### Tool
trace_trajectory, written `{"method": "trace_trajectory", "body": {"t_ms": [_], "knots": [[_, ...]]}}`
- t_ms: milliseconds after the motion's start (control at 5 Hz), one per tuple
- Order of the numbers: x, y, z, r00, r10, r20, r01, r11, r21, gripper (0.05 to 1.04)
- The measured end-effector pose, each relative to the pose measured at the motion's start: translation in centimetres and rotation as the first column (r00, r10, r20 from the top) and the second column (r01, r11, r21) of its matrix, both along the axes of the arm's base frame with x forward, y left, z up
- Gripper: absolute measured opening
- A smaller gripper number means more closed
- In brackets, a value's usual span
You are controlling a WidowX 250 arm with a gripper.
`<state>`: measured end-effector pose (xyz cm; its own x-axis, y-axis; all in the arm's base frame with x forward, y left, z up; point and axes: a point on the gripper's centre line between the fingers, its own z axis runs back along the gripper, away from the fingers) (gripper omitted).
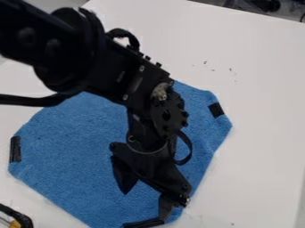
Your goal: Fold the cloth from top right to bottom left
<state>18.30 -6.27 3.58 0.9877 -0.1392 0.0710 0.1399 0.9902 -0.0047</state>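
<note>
Blue many-sided fabric cloth (65, 151), for me partly hidden, its bottom cut off, black two-finger gripper (143, 205) spread apart.

Work surface: 1 white tabletop (262, 89). Surface marks: small dark specks (231, 70) — right of centre, upper half of the view. Lower left corner: 1 black item (22, 219) with a yellow-orange part, type not identifiable. Upper right, beyond the tabletop edge: dark objects (265, 5) — partly cut off.

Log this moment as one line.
gripper: open, over lower part of blue cloth | cloth: spread on white table | contact: cannot tell
</note>
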Motion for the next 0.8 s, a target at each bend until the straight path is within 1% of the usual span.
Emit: {"method": "trace_trajectory", "body": {"t_ms": [200,400,600,800], "knots": [[-0.2,0.0,-0.4,1.000,-0.001,-0.016,0.001,1.000,0.002,1.001],[2.2,-1.1,-1.3,0.999,-0.054,-0.004,0.054,0.998,-0.018,1.001],[5.6,-1.9,-1.5,0.995,-0.103,0.007,0.103,0.995,-0.016,1.001],[10.5,-2.6,-0.9,0.990,-0.140,0.026,0.140,0.990,0.008,1.001]]}}
